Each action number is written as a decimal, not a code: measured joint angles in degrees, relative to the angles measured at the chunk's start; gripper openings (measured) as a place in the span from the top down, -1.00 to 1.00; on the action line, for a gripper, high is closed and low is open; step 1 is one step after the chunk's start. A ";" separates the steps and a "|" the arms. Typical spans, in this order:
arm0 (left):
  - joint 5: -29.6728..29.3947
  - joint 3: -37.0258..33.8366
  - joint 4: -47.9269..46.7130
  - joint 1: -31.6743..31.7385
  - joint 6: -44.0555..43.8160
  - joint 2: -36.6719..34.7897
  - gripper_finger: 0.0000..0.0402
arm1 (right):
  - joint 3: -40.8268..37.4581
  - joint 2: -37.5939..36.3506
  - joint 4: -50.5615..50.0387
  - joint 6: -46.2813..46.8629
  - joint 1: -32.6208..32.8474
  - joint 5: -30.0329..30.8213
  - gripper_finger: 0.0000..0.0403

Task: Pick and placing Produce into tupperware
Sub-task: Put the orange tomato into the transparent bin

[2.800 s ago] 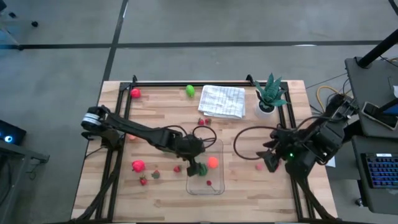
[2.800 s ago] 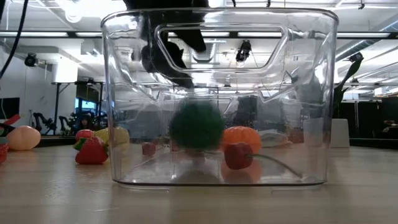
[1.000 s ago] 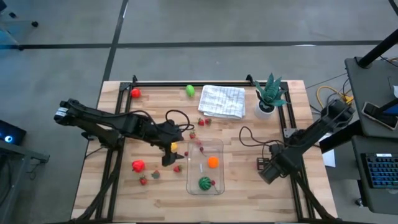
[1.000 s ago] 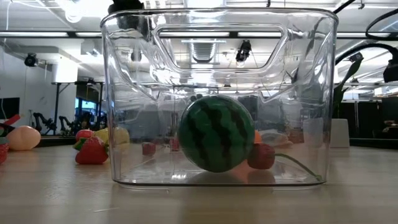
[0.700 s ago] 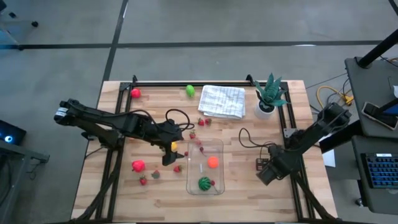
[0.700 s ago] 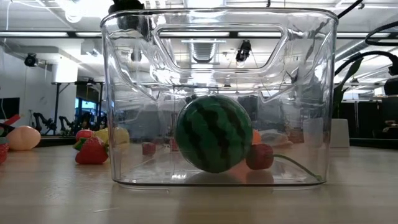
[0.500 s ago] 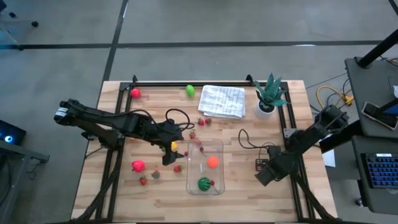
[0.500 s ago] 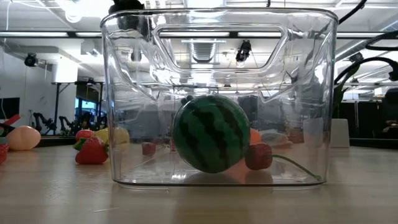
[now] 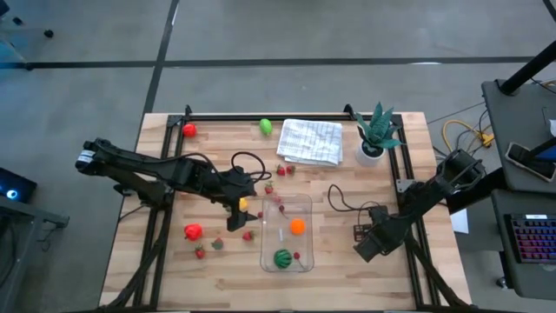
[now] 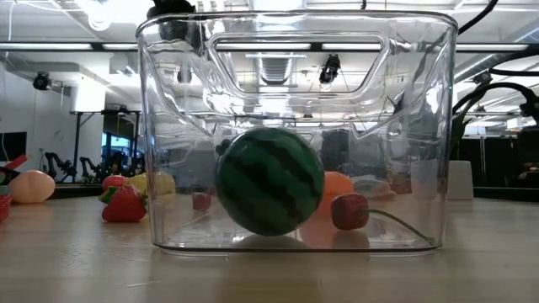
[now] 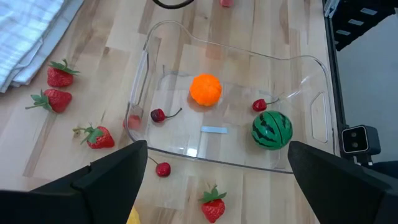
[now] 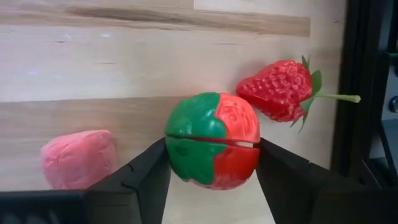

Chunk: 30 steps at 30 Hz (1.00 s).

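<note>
Your right gripper (image 12: 211, 171) is down near the worktop's right edge, its fingers (image 12: 143, 180) straddling a red-and-green fruit (image 12: 212, 149), one on each side and seemingly touching it; I judge the grasp about made. A strawberry (image 12: 278, 90) and a pink piece (image 12: 78, 158) lie close by. The tupperware (image 9: 308, 209) sits well off toward the middle. Beyond it, your left gripper (image 9: 233, 219) hangs released.

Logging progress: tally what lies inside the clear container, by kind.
Melon: 1
Orange: 1
Cherries: 2
Total: 4 inside the tupperware
</note>
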 joint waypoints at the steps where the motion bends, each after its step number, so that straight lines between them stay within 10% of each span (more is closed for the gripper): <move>1: 0.00 0.00 0.01 0.00 -0.04 0.00 -0.86 | 0.00 0.00 -0.02 0.00 0.00 0.27 0.00; 13: 0.02 0.00 0.07 0.01 -0.07 0.00 -0.86 | 1.12 -0.34 -0.58 -1.46 -0.01 1.41 0.04; 30: -4.65 -0.02 0.01 0.12 -7.47 -0.02 -0.86 | 29.86 -1.97 -4.60 -32.41 -1.29 28.55 0.03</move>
